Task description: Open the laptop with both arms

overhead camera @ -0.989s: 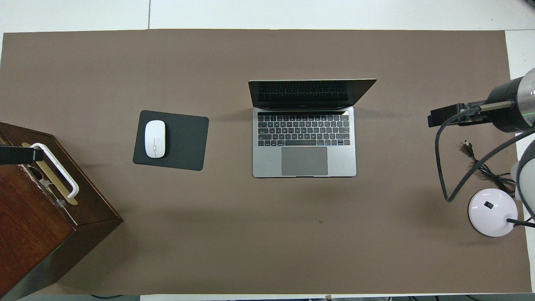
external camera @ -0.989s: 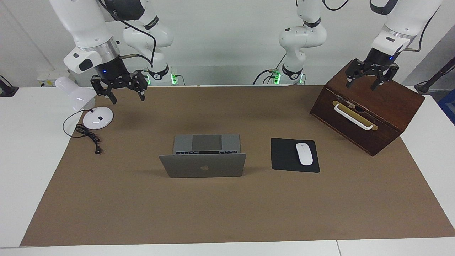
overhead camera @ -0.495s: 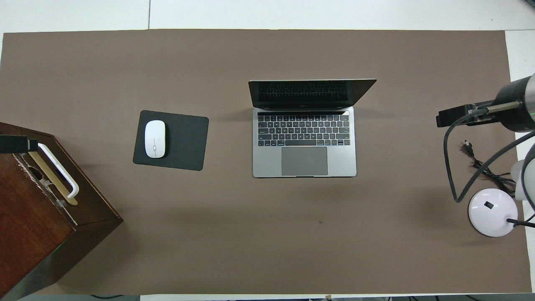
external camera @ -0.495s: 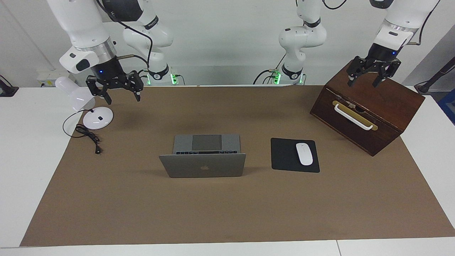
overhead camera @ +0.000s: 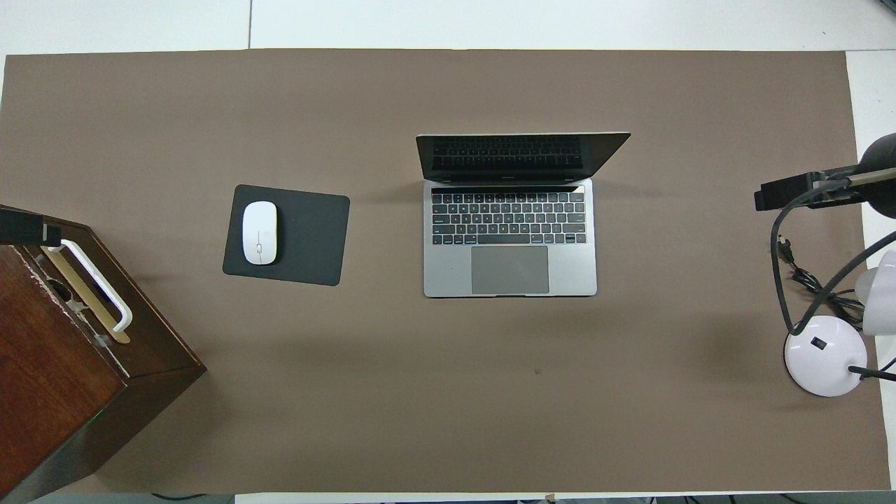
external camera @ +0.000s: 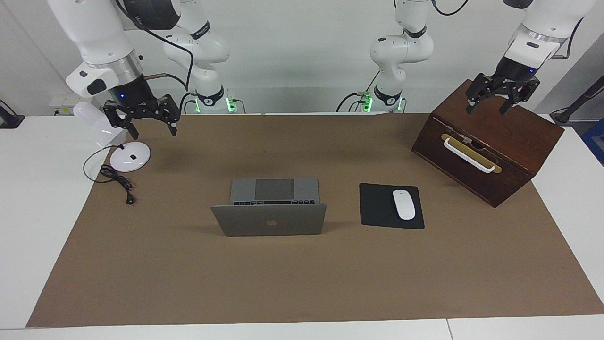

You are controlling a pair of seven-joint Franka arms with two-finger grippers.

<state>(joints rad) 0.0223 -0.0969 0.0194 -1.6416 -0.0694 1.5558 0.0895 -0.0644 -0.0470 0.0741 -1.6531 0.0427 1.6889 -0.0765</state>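
A white table carries a brown mat; at twelve o'clock a plain white wall rises, evenly lit.

So one cam sits high across the table, looking back at both arm bases. The other hangs above the robots' end, aimed steeply down. Both catch the laptop and wooden box; the overhead crops the box, probably the arms too.

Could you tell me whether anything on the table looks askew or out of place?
The wooden box at the left arm's end sits turned at an angle to the mat's edges. The laptop and mouse pad lie roughly square.
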